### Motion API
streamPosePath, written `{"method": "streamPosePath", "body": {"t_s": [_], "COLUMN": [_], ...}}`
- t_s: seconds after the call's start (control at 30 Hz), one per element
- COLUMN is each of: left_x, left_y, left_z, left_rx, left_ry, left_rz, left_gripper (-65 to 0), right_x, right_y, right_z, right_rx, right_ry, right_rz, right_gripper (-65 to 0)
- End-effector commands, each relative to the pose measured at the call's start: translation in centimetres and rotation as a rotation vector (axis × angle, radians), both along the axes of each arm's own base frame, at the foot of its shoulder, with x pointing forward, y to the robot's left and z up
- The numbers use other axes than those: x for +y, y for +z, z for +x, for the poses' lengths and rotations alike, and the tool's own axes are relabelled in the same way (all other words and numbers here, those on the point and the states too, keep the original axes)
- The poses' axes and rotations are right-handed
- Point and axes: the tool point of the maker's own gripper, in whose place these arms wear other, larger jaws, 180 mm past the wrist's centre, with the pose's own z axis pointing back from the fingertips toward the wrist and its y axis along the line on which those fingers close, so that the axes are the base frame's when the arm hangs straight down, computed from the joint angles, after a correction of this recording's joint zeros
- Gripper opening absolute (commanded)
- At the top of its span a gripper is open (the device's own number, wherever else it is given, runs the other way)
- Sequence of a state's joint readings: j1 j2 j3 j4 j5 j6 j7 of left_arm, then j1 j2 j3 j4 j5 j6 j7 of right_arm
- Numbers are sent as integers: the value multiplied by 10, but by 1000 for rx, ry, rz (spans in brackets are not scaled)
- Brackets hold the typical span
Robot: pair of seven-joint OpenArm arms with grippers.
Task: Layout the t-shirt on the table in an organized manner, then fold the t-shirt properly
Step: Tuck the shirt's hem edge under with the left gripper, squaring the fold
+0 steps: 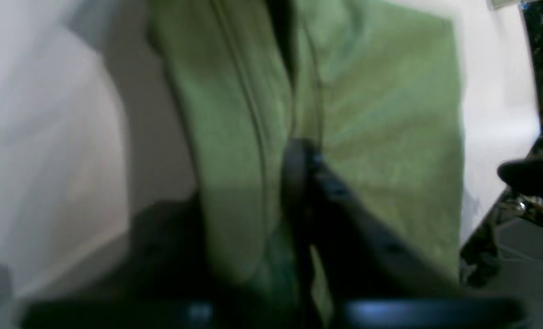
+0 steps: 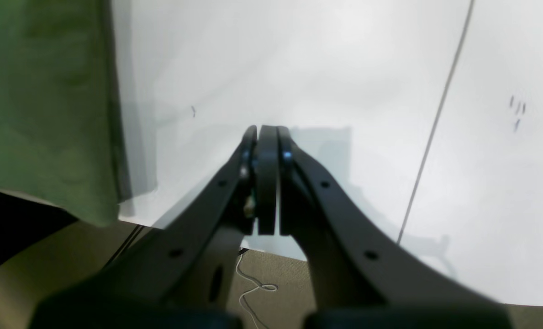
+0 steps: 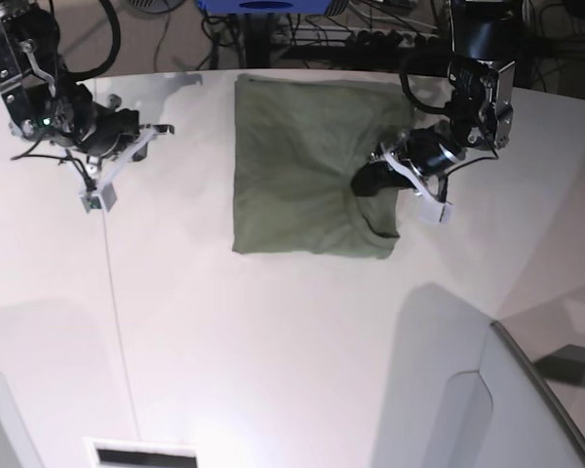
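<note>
We see the t-shirt [image 3: 297,166] lying partly folded toward the far side of the desk [image 3: 273,341], a compact olive rectangle with its collar near the front right corner. Our left end effector [image 3: 370,178] sits on the shirt's right portion, and the left wrist view shows its jaws drawn narrow around a raised ridge of green cloth, so we judge it is pinching a fold of the t-shirt. Our right end effector [image 2: 266,137] hangs over bare desk well apart from the shirt, jaws pressed fully together and holding nothing.

The step in hand looks to us like carrying the gripped right side across for the next fold. To do it well, we want to lift only enough to free the layer, then travel straight across so the edge lands parallel to the opposite side. We should check we hold just the upper layers, since dragging the whole stack would spoil the rectangle. The idle arm could pin the left edge if the cloth slides.
</note>
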State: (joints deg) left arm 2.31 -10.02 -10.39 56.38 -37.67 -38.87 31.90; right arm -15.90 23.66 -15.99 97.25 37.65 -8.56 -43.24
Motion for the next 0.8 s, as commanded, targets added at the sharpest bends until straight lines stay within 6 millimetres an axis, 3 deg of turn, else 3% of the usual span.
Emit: {"method": "streamPosePath", "body": {"t_s": [0.0,0.07,0.23,0.43,0.6,0.77], "left_x": [5,15,13,9,-4,-42], "left_y": [-2,-1,-1,11,4,-2], "left_z": [0,1,1,29,42,50], "left_rx": [17,15,18,-30,-68,-145], "left_ry": [-24,-30,-213,-448,-744,-965], "left_rz": [36,57,151,305,568,733], "left_gripper": [-650,-650,-650,-650,-650,-650], "right_x": [-3,-4,-3,-2,10,17], "right_y": [8,8,8,11,11,13], "right_z": [9,9,9,15,17,26], "right_rx": [-35,-36,-36,-48,-50,-65], "right_ry": [-1,-3,-3,-3,-17,-29], "right_rz": [0,0,1,4,39,58], "right_gripper": [-650,-650,-650,-650,-650,-650]}}
